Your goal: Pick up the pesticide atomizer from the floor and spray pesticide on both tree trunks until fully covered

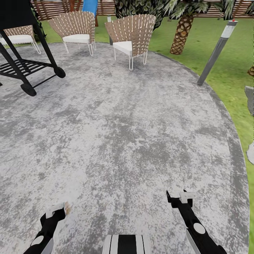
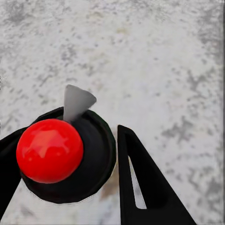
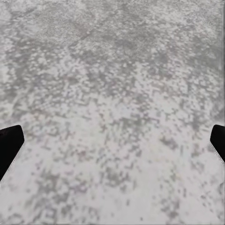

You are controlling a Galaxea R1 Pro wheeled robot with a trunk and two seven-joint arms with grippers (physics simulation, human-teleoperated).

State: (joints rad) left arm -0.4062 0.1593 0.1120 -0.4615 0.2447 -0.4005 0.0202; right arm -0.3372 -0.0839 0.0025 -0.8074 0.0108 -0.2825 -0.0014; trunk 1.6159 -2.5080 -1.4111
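Note:
The pesticide atomizer sits between the two dark fingers of my left gripper, which is shut on it. It has a round black body, a glossy red ball on top and a grey pointed nozzle. In the head view my left gripper hangs low at the near left over grey paving. At the near right my right gripper is open and holds nothing; its fingertips show wide apart over bare paving. The two trees and their trunks are in view.
A black barbecue cart stands at the far left. Behind it are wicker chairs with white cushions. A grey bollard leans at the paving's right edge, with lawn, a scaly palm and slat fence beyond.

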